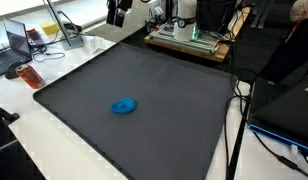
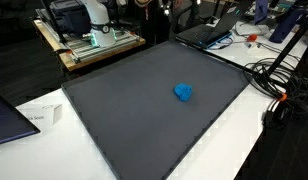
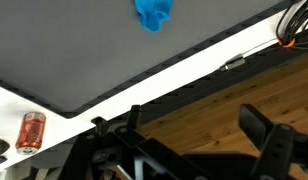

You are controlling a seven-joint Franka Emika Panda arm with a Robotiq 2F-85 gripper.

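Wrist view: claw [image 3: 194, 132] spread and empty at the bottom edge; small crumpled blue cloth [image 3: 153, 13] top centre on dark grey table [image 3: 74, 50].

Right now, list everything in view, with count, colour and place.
mat: one, dark grey, on the table
crumpled object: one, blue, on the mat, apart from all else
can-like container: one, red-orange, standing on the table beside the mat's edge
laptops: two, dark, open, on the table beyond the mat's corner
cables: a bundle, black, beside the mat
table: one, white, under the mat
arm: one, white, at the mat's far edge
tool: one, black, open, raised above the mat, holding nothing
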